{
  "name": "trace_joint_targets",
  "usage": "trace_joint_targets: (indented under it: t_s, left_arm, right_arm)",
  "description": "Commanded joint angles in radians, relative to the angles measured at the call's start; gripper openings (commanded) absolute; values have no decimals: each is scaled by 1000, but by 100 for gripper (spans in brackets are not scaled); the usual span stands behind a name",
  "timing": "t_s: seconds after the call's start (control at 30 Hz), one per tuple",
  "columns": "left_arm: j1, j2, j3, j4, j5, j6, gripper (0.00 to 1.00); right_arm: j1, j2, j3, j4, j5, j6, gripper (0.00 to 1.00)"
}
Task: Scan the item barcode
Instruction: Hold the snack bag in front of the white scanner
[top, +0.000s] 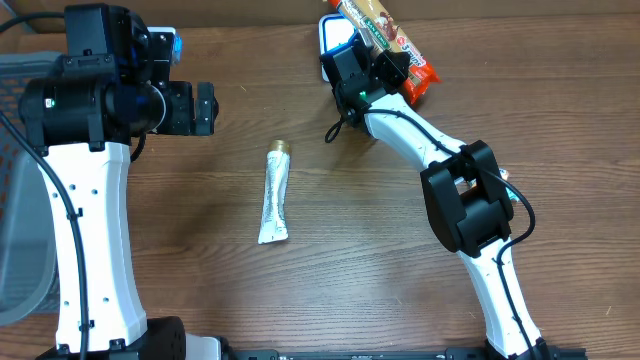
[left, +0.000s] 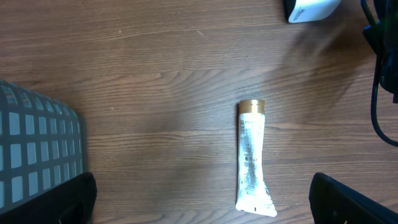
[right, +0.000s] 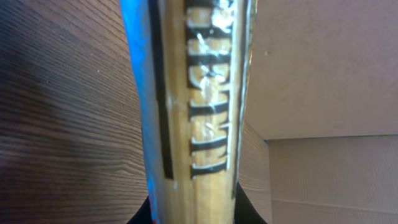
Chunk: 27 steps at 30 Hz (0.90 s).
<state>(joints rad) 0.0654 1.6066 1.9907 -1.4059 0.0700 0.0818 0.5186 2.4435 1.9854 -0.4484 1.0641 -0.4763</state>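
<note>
Snack bar (top: 385, 35) sits clamped in right claw (top: 388, 65).

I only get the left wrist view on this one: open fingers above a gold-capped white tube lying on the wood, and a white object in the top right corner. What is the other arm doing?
Observer: The right gripper is shut on a snack bar in an orange-red wrapper.
Operator: Where is it relative to that white object?
Observer: From overhead, the bar's upper end overlaps the white device, and the rest angles away to the right.
Operator: Any barcode showing?
Observer: The right wrist view shows only large lettering along the bar, with no barcode in sight.
</note>
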Motion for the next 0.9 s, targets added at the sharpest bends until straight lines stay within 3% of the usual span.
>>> trace_joint_targets:
  t_s: [0.0, 0.2, 0.33, 0.57, 0.67, 0.87]
  left_arm:
    - [2, -2, 15, 4, -3, 12, 100]
    - [2, -2, 15, 4, -3, 12, 100]
    - [2, -2, 15, 4, -3, 12, 100]
    - [2, -2, 15, 4, -3, 12, 100]
    - [2, -2, 15, 4, -3, 12, 100]
    - [2, -2, 15, 4, -3, 12, 100]
  right_arm:
    - [16, -44, 37, 28, 102, 33, 3]
    - [46, -66, 37, -28, 109, 39, 4]
    - [73, -114, 37, -143, 3, 55, 4]
    - [82, -284, 37, -331, -122, 219, 4]
    - [82, -391, 37, -411, -233, 274, 4]
    - [37, -663, 37, -639, -654, 474, 4]
